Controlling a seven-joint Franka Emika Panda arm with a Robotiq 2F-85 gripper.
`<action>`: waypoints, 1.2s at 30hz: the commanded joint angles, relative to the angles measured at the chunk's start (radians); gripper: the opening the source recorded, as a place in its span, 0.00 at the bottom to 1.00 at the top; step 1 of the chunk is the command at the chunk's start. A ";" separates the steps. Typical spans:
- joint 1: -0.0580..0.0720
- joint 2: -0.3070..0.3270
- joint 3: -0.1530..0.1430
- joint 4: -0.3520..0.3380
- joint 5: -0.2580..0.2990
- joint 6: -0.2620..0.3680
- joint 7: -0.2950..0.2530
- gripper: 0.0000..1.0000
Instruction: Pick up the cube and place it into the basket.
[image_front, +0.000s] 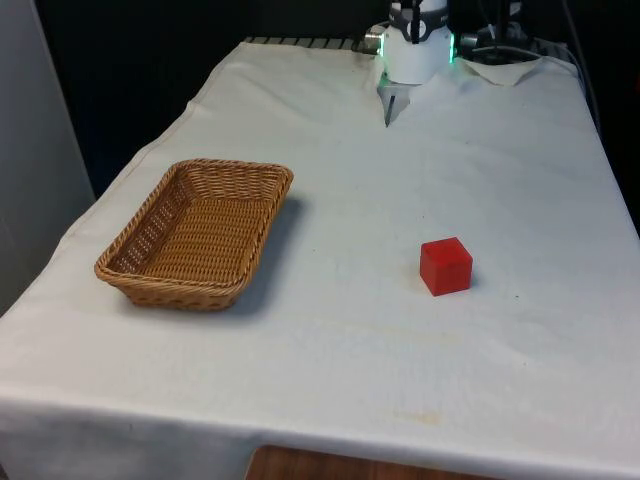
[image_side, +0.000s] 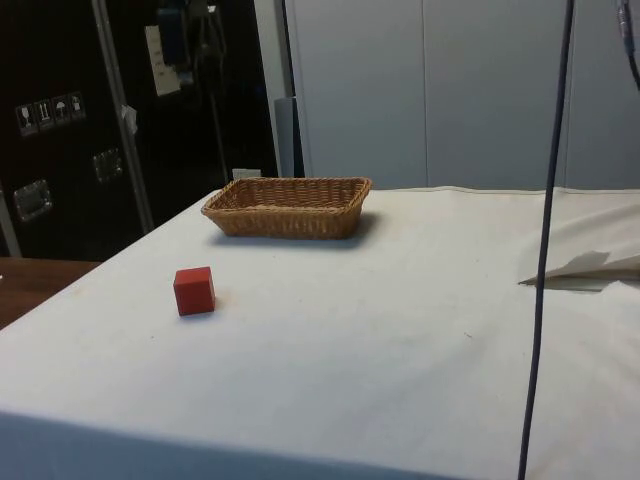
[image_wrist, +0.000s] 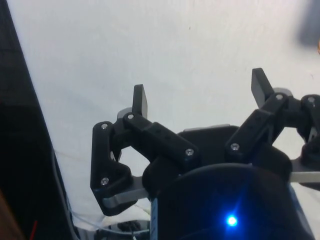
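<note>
— Where is the red cube (image_front: 445, 266)?
— On the white tablecloth (image_front: 340, 340), toward the front view's right, well apart from the wicker basket (image_front: 197, 233) at the left.
— And the gripper (image_wrist: 201, 95)?
— Fingers spread wide over bare cloth, holding nothing.

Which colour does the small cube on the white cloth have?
The small cube is plain red, seen best in the front view.

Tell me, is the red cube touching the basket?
Apart. The front view shows a wide stretch of white cloth between the red cube and the wicker basket.
</note>
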 joint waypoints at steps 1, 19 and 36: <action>0.003 0.002 0.001 -0.005 -0.009 0.021 -0.005 1.00; 0.000 0.037 0.012 -0.027 -0.012 0.121 -0.115 1.00; -0.004 0.075 0.014 -0.022 0.000 0.162 -0.252 1.00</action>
